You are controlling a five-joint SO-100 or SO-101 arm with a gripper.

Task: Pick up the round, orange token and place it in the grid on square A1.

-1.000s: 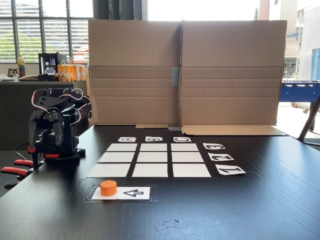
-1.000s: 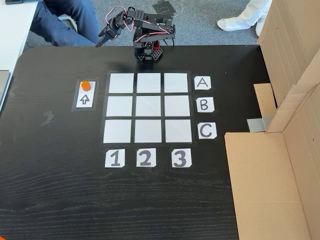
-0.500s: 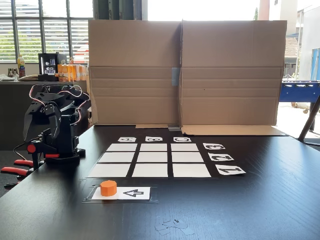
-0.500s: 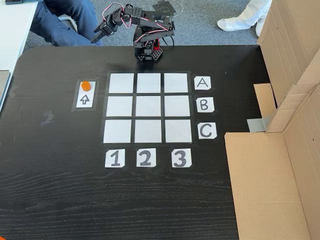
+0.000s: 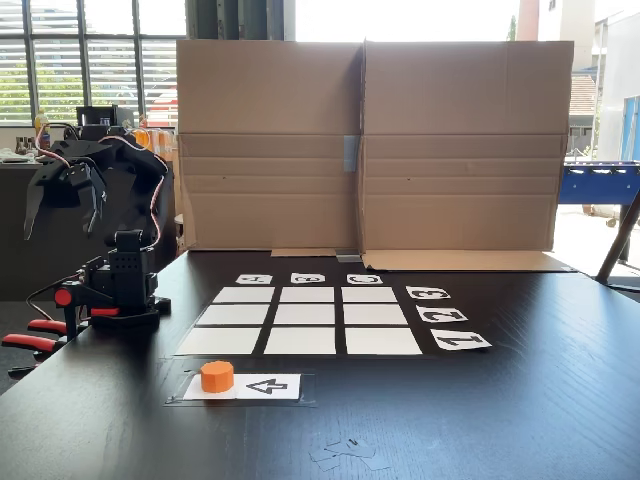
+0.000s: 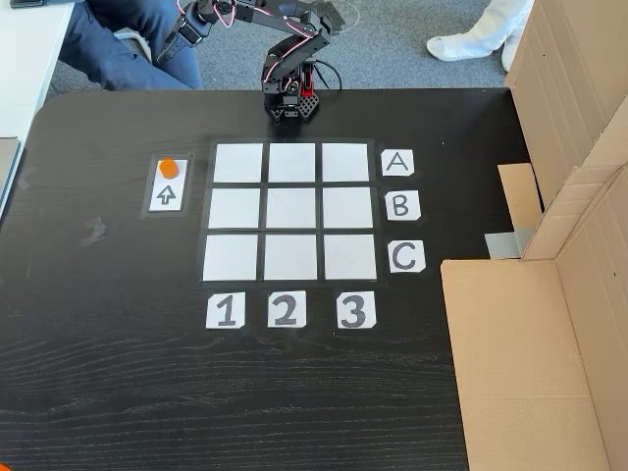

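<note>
The token [image 6: 169, 167] sits on the arrow card [image 6: 166, 193], at its end past the arrowhead, just beside the grid [image 6: 289, 212] on the col-1 side, level w/ row A; square A1 [image 6: 237, 163] is the cell nearest it, w/ a black gap between. Judging by looks: a short stiff cylinder, prob. light plastic, smooth sides, not fragile; best pinched across the round wall from above, low, so it can't tip. Gripper [image 5: 62, 195] hangs high beside the arm base, well apart from the token, fingers a bit spread, holding nothing. The low front fixed view shows token height and gripper lift; the top-down one gives readable A–C and 1–3 cards and cell layout.
</note>
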